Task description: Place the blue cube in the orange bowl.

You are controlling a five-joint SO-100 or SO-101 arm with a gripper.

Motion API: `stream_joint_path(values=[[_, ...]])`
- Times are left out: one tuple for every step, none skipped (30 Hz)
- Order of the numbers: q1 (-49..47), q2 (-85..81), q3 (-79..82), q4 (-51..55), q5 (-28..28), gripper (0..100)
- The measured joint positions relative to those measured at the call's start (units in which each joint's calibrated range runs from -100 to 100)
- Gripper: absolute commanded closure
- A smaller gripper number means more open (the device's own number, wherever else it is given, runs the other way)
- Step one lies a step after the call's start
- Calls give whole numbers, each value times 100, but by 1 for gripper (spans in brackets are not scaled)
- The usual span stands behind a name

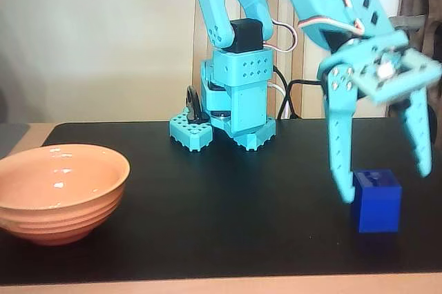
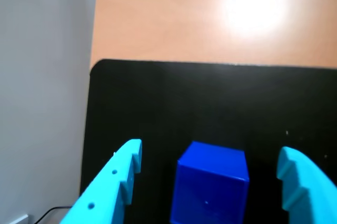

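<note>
The blue cube [image 1: 377,200] sits on the black mat at the right of the fixed view. My turquoise gripper [image 1: 384,185] hangs over it, open, with one finger [image 1: 340,148] just left of the cube and the other behind its right side, neither touching it. In the wrist view the cube [image 2: 210,188] lies between the two spread fingers [image 2: 113,186], gripper midpoint [image 2: 210,158]. The orange bowl [image 1: 59,190] stands empty at the far left of the fixed view, far from the gripper. It is out of the wrist view.
The arm's turquoise base [image 1: 231,111] stands at the back middle of the black mat [image 1: 228,204], with cables behind it. The wooden table [image 2: 210,13] shows beyond the mat's edge. A pale wall is behind.
</note>
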Motion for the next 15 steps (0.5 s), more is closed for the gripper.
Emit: stream_joint_path(values=[[28, 0, 27, -18, -26, 71], [38, -8, 36, -18, -37, 71], [66, -8, 45, -18, -47, 71], [84, -8, 45, -18, -52, 71], [94, -8, 45, -18, -52, 71], [113, -8, 108, -18, -63, 71], [113, -8, 117, -18, -78, 71], [113, -17, 153, -18, -89, 71], [113, -17, 217, -18, -94, 71], [113, -17, 280, -18, -94, 71], [113, -17, 334, -18, -94, 71], [113, -17, 343, -18, -94, 71], [113, -17, 361, -18, -94, 71], [113, -17, 415, -18, -94, 71], [113, -17, 460, -26, -94, 71]])
